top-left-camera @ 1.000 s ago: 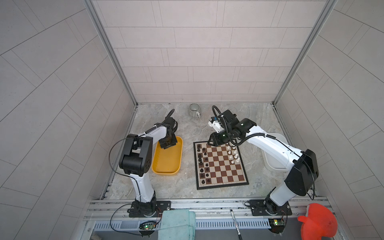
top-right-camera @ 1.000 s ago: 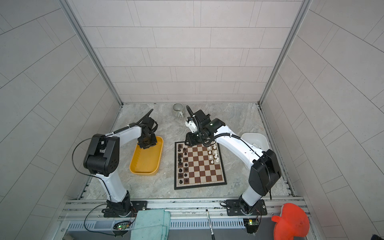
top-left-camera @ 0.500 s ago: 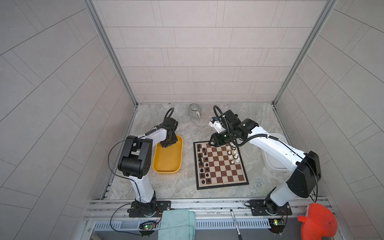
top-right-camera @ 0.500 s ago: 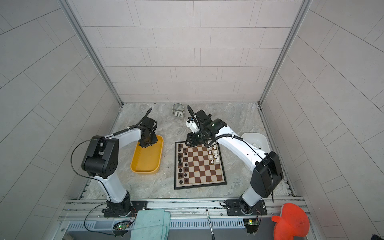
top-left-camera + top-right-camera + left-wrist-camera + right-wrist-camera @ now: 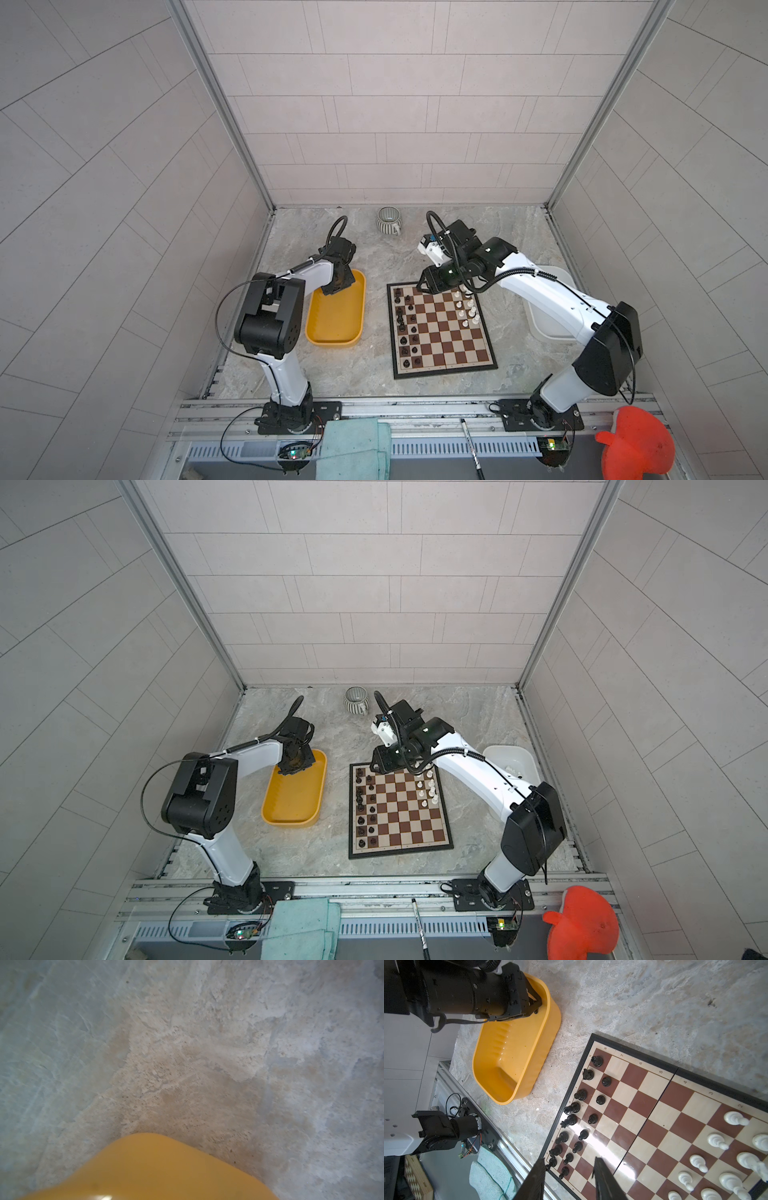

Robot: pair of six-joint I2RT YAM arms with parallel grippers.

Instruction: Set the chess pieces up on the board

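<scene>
Hovering over the far edge of the board (image 5: pixel 440 332), the right arm's jaws stand parted with nothing between them. The black chess pieces (image 5: pixel 412 319) are lined up in two files along the board's left side, and the white chess pieces (image 5: pixel 471 311) are clustered at its far right, none of them touched. Across the counter (image 5: pixel 374 257), the left arm's jaws dip into the far end of the yellow tray (image 5: pixel 332 341), well apart from the board, and I cannot tell whether they are clenched or released.
</scene>
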